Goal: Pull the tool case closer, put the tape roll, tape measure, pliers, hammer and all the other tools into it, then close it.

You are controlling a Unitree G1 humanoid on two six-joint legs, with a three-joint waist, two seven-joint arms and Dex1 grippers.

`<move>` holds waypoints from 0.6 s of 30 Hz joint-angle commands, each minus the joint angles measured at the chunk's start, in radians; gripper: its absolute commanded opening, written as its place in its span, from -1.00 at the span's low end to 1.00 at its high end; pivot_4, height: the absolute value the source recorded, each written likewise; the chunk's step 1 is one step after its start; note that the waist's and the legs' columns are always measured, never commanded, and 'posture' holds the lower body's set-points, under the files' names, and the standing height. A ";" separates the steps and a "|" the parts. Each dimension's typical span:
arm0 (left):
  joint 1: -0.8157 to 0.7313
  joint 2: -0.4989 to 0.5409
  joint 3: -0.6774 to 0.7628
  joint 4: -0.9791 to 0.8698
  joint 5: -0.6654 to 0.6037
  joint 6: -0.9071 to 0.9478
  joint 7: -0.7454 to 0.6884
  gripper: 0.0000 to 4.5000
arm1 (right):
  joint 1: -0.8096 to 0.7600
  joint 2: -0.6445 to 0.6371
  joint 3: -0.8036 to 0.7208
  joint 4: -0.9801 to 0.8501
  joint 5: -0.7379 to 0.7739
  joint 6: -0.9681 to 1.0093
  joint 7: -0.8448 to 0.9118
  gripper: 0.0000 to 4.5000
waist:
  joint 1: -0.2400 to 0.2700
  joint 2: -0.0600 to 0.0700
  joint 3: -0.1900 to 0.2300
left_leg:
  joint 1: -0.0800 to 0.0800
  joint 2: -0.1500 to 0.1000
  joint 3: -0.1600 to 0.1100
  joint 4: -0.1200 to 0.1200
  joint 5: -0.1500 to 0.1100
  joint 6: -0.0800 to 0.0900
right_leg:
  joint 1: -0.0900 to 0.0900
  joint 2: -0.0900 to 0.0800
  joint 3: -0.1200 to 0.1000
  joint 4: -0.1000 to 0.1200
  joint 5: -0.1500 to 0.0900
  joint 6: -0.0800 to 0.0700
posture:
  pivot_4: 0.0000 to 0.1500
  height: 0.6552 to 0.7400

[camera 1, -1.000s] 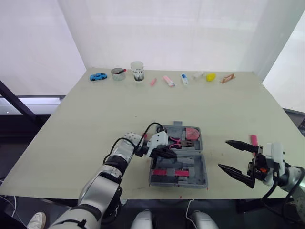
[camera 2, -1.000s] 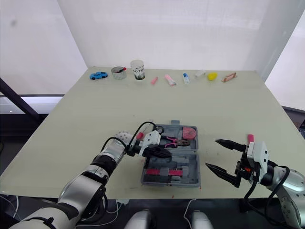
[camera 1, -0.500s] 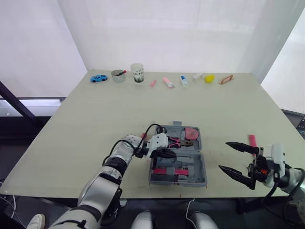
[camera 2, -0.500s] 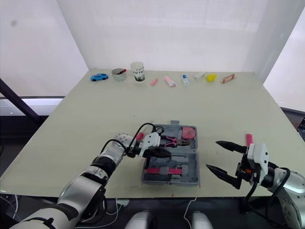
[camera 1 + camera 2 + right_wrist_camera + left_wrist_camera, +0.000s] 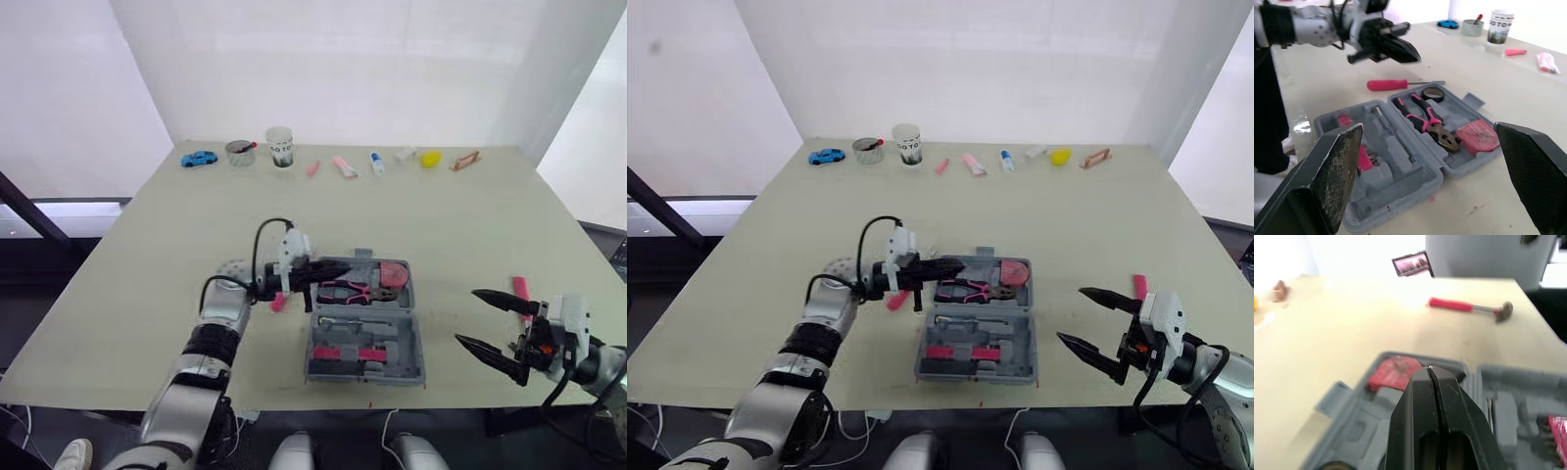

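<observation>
The grey tool case [image 5: 411,338] lies open near the table's front edge. Pink-handled pliers [image 5: 353,291] and a red tape measure [image 5: 395,274] rest in its far half, with a black tape roll [image 5: 1433,93] beside them. My left gripper [image 5: 343,266] is shut and empty, hovering over the case's far left corner. A pink screwdriver [image 5: 277,302] lies on the table just left of the case. The hammer [image 5: 519,287] with a pink handle lies to the right. My right gripper [image 5: 467,316] hangs wide open right of the case, near the hammer.
Along the far edge stand a blue toy car [image 5: 200,158], a tin [image 5: 240,152], a cup [image 5: 280,147], pink items, a small bottle and a yellow object [image 5: 431,158]. Bare tabletop [image 5: 441,225] stretches between that row and the case.
My left gripper has lifted out of the case and pulled back to its far left corner; the pliers stay in the case. The right gripper has barely moved. The camera shifted slightly.
</observation>
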 commanded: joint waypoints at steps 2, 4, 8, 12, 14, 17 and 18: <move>0.092 0.071 0.081 -0.191 -0.082 0.127 0.053 -0.77 | -0.001 0.029 -0.054 0.021 -0.011 -0.028 -0.075 1.00 | -0.006 0.000 0.000 | 0.000 0.001 0.000 0.000 0.000 0.000 | 0.000 0.001 0.000 0.000 0.000 0.000 | 1.00 1.00; 0.174 0.122 0.141 -0.254 -0.104 0.160 0.096 -0.39 | 0.003 0.066 -0.084 0.053 -0.031 -0.040 -0.151 1.00 | -0.008 0.000 0.000 | 0.001 0.001 0.000 0.000 0.000 0.000 | 0.000 0.001 0.000 0.000 0.000 0.000 | 1.00 1.00; 0.298 0.173 0.211 -0.331 -0.124 0.179 0.154 0.48 | 0.031 0.105 -0.127 0.067 -0.046 -0.052 -0.224 1.00 | -0.014 0.001 0.001 | 0.002 0.002 0.001 0.000 0.000 0.000 | 0.000 0.000 0.001 0.001 -0.002 -0.003 | 1.00 1.00; 0.441 0.214 0.288 -0.380 -0.134 0.182 0.194 0.98 | 0.102 0.137 -0.166 0.061 -0.059 -0.082 -0.269 1.00 | -0.012 0.001 0.001 | 0.002 0.002 0.002 0.000 0.000 0.000 | 0.000 0.000 0.001 0.000 -0.002 -0.004 | 1.00 1.00; 0.508 0.224 0.327 -0.387 -0.134 0.174 0.224 0.98 | 0.142 0.157 -0.178 0.055 -0.070 -0.101 -0.292 1.00 | -0.015 0.002 0.001 | 0.002 0.002 0.002 -0.001 0.000 0.000 | 0.000 0.000 0.002 0.000 -0.002 -0.004 | 1.00 1.00; 0.594 0.220 0.386 -0.404 -0.141 0.167 0.277 0.98 | 0.211 0.202 -0.196 0.042 -0.089 -0.128 -0.337 1.00 | -0.017 0.002 0.001 | 0.002 0.003 0.002 -0.002 0.000 0.000 | -0.001 0.000 0.002 0.000 -0.003 -0.005 | 1.00 1.00; 0.638 0.212 0.405 -0.426 -0.145 0.167 0.291 0.98 | 0.238 0.228 -0.206 0.035 -0.092 -0.134 -0.365 1.00 | -0.016 0.002 0.001 | 0.002 0.003 0.002 -0.002 0.000 0.000 | -0.001 0.000 0.002 0.000 -0.003 -0.005 | 1.00 1.00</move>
